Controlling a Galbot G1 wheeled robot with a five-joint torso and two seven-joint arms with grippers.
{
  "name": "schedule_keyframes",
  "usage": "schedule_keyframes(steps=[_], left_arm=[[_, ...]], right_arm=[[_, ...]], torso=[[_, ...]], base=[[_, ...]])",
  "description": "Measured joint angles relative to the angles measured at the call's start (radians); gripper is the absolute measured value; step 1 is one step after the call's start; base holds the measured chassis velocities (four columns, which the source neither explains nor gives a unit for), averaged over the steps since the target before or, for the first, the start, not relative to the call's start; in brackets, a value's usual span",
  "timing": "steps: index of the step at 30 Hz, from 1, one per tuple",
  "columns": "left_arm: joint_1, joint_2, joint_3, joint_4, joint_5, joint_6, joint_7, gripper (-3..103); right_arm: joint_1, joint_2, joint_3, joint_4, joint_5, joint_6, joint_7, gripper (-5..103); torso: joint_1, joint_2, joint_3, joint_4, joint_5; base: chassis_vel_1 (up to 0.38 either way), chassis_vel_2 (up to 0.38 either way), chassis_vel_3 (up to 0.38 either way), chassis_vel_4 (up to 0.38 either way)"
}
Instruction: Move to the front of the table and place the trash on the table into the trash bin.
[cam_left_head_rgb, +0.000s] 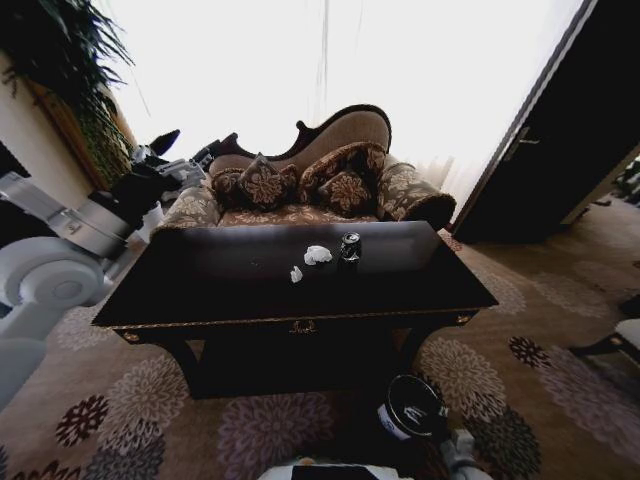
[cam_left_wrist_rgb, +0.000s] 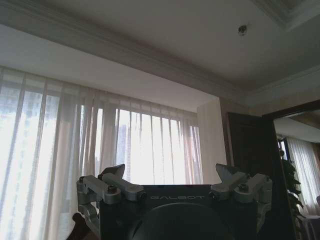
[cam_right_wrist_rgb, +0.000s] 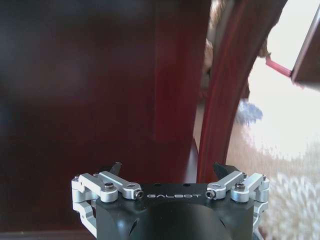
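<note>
The dark glossy table (cam_left_head_rgb: 200, 290) stands straight ahead with its gold-trimmed front edge facing me. On its top near the middle lies the trash: a dark drink can (cam_left_head_rgb: 349, 247), a crumpled white tissue (cam_left_head_rgb: 317, 255) and a small white scrap (cam_left_head_rgb: 296, 274). The black trash bin (cam_left_head_rgb: 412, 407) sits on the carpet in front of the table, to the right. My left gripper (cam_left_head_rgb: 185, 155) is raised at the left, well away from the trash, and is open (cam_left_wrist_rgb: 170, 172), pointing up at the curtains. My right gripper (cam_right_wrist_rgb: 168, 167) is open, held low by the table's dark wood and a curved leg (cam_right_wrist_rgb: 225, 95).
A patterned sofa (cam_left_head_rgb: 300, 190) with cushions stands right behind the table. A plant (cam_left_head_rgb: 60, 60) fills the far left corner and a dark door (cam_left_head_rgb: 560, 130) is at the right. A chair (cam_left_head_rgb: 615, 340) shows at the right edge. Patterned carpet (cam_left_head_rgb: 120, 410) lies all around.
</note>
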Motion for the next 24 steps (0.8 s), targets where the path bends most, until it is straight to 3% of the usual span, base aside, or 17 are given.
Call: schedule_keyframes(steps=[12,24], left_arm=[[0.01,-0.03,0.01,0.011,0.024,0.001,0.0,100],[0.008,-0.034,0.018,0.056,0.066,0.031,-0.037,100]], right_arm=[[-0.158,-0.041,0.138,0.299,-0.076,0.111,-0.056,100],[-0.275,0.011,0.194,0.626,0.038,0.134,-0.067,100]], torso=[[0.0,0.0,0.0,0.0003,0.0002],[0.0,0.0,0.0,0.0002,0.0002]], base=[[0.0,0.0,0.0,0.0],[0.0,0.0,0.0,0.0]])
